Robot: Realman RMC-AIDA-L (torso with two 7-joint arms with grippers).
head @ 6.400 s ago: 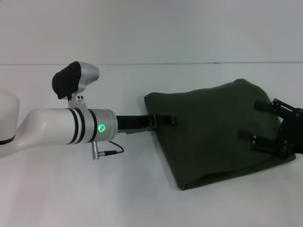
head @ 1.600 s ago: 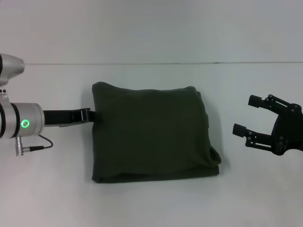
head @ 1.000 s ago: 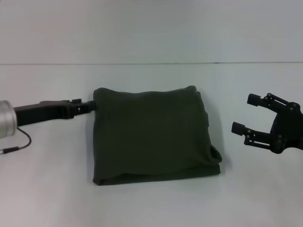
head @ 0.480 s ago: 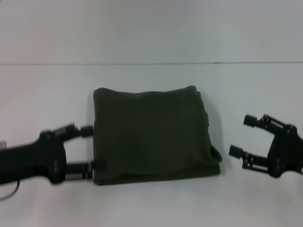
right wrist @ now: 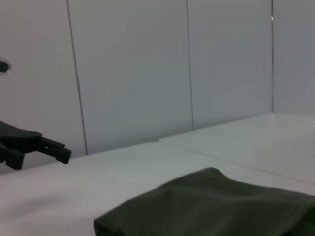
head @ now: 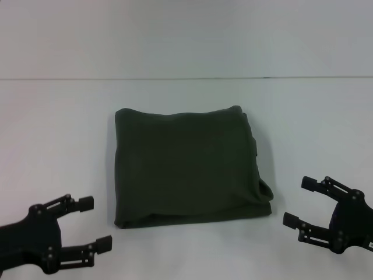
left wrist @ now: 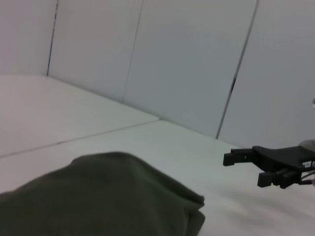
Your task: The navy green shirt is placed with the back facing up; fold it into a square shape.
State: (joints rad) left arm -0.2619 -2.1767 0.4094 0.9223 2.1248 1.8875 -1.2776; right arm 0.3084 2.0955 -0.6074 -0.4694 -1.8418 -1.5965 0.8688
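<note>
The shirt (head: 189, 166) lies folded, roughly square, on the table (head: 58, 116) between my left gripper (head: 87, 224) and right gripper (head: 303, 201); both are spread apart and empty (neither touches cloth); a careless sweep inward could snag its loose corner nearest my right gripper.

A white table (head: 186, 46) — pale panelled wall (left wrist: 187, 59) behind.

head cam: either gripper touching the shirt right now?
No: the left gripper and right gripper both hang open above the white table, clear of the folded navy green shirt.
</note>
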